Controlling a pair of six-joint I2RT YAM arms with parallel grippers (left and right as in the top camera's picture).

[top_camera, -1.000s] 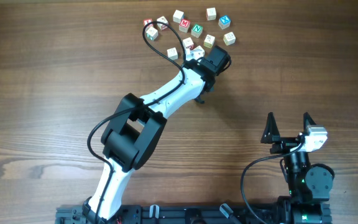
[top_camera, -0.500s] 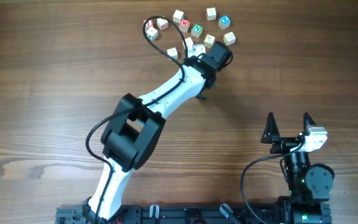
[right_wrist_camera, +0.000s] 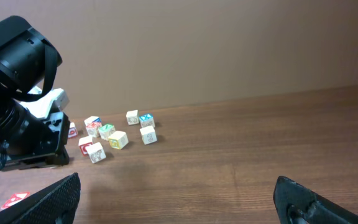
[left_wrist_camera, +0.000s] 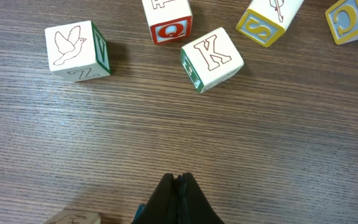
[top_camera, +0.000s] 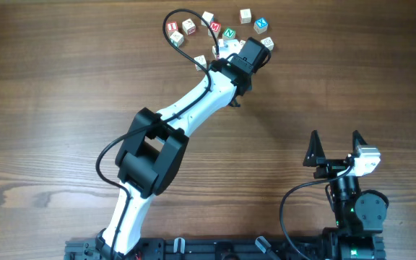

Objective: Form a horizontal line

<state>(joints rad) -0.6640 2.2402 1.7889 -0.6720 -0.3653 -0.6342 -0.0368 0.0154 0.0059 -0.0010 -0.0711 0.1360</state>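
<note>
Several loose pale letter cubes (top_camera: pixel 229 33) lie in an irregular cluster at the far middle of the table. No straight row shows, and I see no red-"A" cube. My left gripper (left_wrist_camera: pixel 178 180) is shut and empty, with its tip low over bare wood. Its wrist (top_camera: pixel 250 55) sits over the cluster. Ahead of it lie a dove cube (left_wrist_camera: pixel 78 48), a red Q cube (left_wrist_camera: pixel 168 18) and a K cube (left_wrist_camera: pixel 211 57). My right gripper (top_camera: pixel 335 141) is open and empty at the near right. It also shows in the right wrist view (right_wrist_camera: pixel 179 199).
A yellow S cube (left_wrist_camera: pixel 267 18) and a C cube (left_wrist_camera: pixel 350 18) lie at the far right of the left wrist view. Another cube's edge (left_wrist_camera: pixel 73 218) lies just left of the fingers. The left arm's cable (top_camera: pixel 186 50) loops over the cluster. The cluster shows far off (right_wrist_camera: pixel 118 139).
My left arm has moved toward the table's far edge, deeper into the cluster, and now covers some cubes. The right arm has not moved.
</note>
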